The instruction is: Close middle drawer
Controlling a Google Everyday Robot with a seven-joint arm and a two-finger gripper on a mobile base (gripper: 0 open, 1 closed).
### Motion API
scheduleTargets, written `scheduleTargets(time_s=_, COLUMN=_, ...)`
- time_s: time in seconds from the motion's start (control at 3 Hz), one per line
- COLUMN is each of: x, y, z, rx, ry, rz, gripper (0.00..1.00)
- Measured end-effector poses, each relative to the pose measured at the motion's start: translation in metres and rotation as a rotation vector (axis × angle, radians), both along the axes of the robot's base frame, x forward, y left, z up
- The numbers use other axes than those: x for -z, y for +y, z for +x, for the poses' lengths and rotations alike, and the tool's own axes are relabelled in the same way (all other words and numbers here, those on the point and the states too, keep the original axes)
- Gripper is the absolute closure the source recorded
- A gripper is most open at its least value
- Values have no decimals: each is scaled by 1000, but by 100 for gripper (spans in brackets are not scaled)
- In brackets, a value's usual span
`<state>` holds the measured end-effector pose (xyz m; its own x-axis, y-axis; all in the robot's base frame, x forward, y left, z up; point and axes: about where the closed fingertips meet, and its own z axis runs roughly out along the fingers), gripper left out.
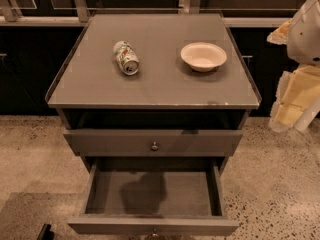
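Nearest us, the middle drawer stands pulled far out of the grey desk. A dark shadow lies across the floor of its plain box. Its low front sits at the bottom edge of the view, with only the top of its small knob showing.

Just behind and above it is the upper drawer with its round knob; a dark gap shows between that front and the desktop's edge.

To the right, off the desk's right side and above the speckled floor, hangs the claw; it is wide open. The middle drawer lies below and to the left of it, well apart, with no contact.

Farther back on the desktop, a can lies on its side left of centre, and a white bowl stands upright to its right, apart from it.
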<state>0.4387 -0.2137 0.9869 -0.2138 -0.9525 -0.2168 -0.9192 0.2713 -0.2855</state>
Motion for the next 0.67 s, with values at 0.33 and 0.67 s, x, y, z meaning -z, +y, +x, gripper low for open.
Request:
scheduleTargets(time_s=0.33, x=0, y=0, z=0, rx=0, ry=0, rz=0, gripper=0)
scheduleTargets(time_s=0.67, x=10, y=-5, z=-1, rx=17, ry=-24, rz=35, gripper=0)
